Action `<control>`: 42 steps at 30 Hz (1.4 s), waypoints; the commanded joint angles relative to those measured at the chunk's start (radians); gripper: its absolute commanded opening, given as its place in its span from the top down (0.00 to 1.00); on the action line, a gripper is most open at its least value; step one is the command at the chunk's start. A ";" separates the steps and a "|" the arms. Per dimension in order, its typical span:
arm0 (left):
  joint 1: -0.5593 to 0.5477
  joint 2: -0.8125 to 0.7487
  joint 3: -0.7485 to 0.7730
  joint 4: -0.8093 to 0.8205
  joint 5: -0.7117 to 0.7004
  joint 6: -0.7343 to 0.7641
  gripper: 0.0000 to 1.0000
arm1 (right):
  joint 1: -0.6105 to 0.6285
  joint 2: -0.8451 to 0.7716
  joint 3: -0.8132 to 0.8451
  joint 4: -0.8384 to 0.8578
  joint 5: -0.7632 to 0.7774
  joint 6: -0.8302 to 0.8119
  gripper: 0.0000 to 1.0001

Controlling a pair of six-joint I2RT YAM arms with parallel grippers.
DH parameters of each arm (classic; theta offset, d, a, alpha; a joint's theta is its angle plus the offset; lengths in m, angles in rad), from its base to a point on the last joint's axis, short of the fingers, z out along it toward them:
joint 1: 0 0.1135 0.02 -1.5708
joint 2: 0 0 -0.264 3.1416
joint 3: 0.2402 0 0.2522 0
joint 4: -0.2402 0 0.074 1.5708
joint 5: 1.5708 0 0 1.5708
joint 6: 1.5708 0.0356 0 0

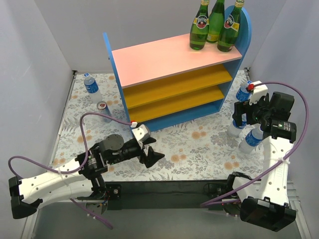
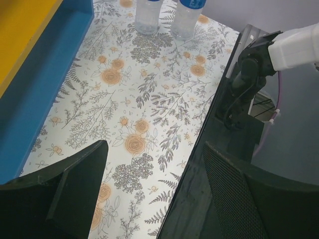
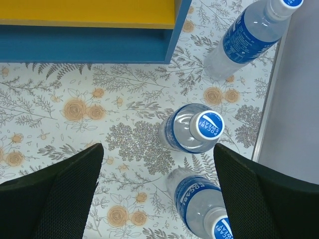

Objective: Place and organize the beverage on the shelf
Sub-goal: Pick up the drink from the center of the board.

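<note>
The shelf (image 1: 172, 55) stands at the back, with three green glass bottles (image 1: 215, 22) on the right end of its pink top board. One clear bottle with a blue label (image 1: 92, 85) and one silver-red can (image 1: 103, 110) stand left of the shelf; no second can shows. Three clear bottles stand on the right: one by the shelf's corner (image 3: 249, 35), one in the middle (image 3: 194, 128) and one nearest (image 3: 204, 206). My right gripper (image 3: 158, 159) is open above the middle and nearest ones, holding nothing. My left gripper (image 2: 154, 164) is open and empty, high over the mat in front of the shelf.
A floral mat (image 1: 199, 144) covers the table up to a black front strip (image 1: 164, 188). White walls close in the left, back and right. The shelf's blue base (image 2: 45, 89) lies beyond my left gripper, and the right arm's base (image 2: 254, 69) is to the right of it.
</note>
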State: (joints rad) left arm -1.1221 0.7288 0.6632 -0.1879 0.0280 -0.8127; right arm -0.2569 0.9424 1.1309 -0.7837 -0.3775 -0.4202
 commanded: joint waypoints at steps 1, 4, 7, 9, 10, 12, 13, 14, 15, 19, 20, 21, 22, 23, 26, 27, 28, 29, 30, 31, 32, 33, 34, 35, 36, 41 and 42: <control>0.001 -0.003 -0.005 -0.028 -0.016 -0.014 0.24 | -0.027 0.007 0.047 0.012 -0.009 0.008 0.05; 0.001 0.030 -0.007 -0.053 -0.060 0.003 0.24 | -0.071 0.036 0.049 0.008 -0.017 0.004 0.10; 0.001 0.035 0.012 -0.077 -0.115 -0.044 0.24 | -0.079 0.050 0.044 0.008 -0.037 0.001 0.13; 0.001 0.040 0.036 -0.111 -0.163 -0.097 0.24 | -0.079 0.061 0.043 0.011 -0.055 0.000 0.13; 0.001 0.040 0.059 -0.149 -0.171 -0.111 0.24 | -0.079 0.065 0.041 0.012 -0.054 0.000 0.14; 0.001 0.040 0.079 -0.182 -0.178 -0.140 0.24 | -0.081 0.084 0.043 0.023 -0.029 0.004 0.14; 0.001 0.035 0.084 -0.203 -0.183 -0.149 0.24 | -0.081 0.090 0.041 0.027 -0.020 0.003 0.15; 0.001 0.021 0.085 -0.211 -0.183 -0.157 0.24 | -0.085 0.098 0.040 0.032 -0.012 0.003 0.15; 0.001 0.015 0.082 -0.214 -0.184 -0.167 0.24 | -0.088 0.113 0.038 0.047 0.002 0.001 0.16; 0.001 -0.011 0.059 -0.197 -0.185 -0.189 0.24 | -0.108 0.147 0.032 0.084 0.041 0.000 0.19; 0.001 -0.009 0.050 -0.191 -0.183 -0.194 0.24 | -0.110 0.153 0.030 0.090 0.046 -0.002 0.20; 0.001 -0.008 0.047 -0.179 -0.175 -0.198 0.24 | -0.111 0.166 0.030 0.104 0.043 -0.003 0.23; 0.001 -0.005 0.044 -0.171 -0.171 -0.198 0.24 | -0.111 0.176 0.030 0.110 0.039 -0.006 0.24; 0.001 0.003 0.041 -0.163 -0.166 -0.198 0.24 | -0.111 0.191 0.029 0.118 0.026 -0.006 0.26; 0.001 0.015 0.036 -0.134 -0.155 -0.192 0.24 | -0.111 0.219 0.032 0.127 0.003 -0.006 0.34; 0.001 0.023 0.036 -0.119 -0.154 -0.192 0.23 | -0.111 0.234 0.033 0.130 -0.014 -0.008 0.36; -0.001 0.026 0.035 -0.111 -0.148 -0.192 0.23 | -0.111 0.242 0.035 0.130 -0.024 -0.012 0.39; 0.001 0.029 0.033 -0.104 -0.146 -0.191 0.23 | -0.111 0.246 0.033 0.130 -0.032 -0.017 0.40; 0.001 0.032 0.029 -0.096 -0.143 -0.192 0.23 | -0.111 0.256 0.033 0.132 -0.044 -0.020 0.41; 0.001 0.038 0.027 -0.081 -0.137 -0.192 0.23 | -0.111 0.259 0.027 0.132 -0.050 -0.026 0.44; 0.001 0.043 0.026 -0.074 -0.134 -0.192 0.23 | -0.111 0.265 0.023 0.133 -0.054 -0.034 0.45; 0.001 0.046 0.024 -0.061 -0.129 -0.192 0.23 | -0.111 0.271 0.021 0.135 -0.055 -0.038 0.46; 0.001 0.053 0.019 -0.053 -0.126 -0.192 0.23 | -0.111 0.277 0.020 0.135 -0.060 -0.043 0.52; 0.001 0.058 0.018 -0.045 -0.116 -0.191 0.22 | -0.111 0.283 0.015 0.133 -0.067 -0.051 0.55; 0.001 0.061 0.015 -0.027 -0.111 -0.190 0.22 | -0.111 0.285 0.013 0.136 -0.072 -0.055 0.59; 0.001 0.078 -0.022 0.066 -0.074 -0.169 0.19 | -0.111 0.263 0.007 0.118 -0.144 -0.097 0.99; 0.001 0.080 -0.031 0.114 -0.066 -0.149 0.18 | -0.113 0.253 0.006 0.110 -0.159 -0.110 0.99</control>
State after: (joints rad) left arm -1.1221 0.8013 0.6632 -0.1917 -0.0803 -0.9981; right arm -0.3664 1.2243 1.1366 -0.6712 -0.4465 -0.4870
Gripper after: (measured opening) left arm 0.809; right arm 0.392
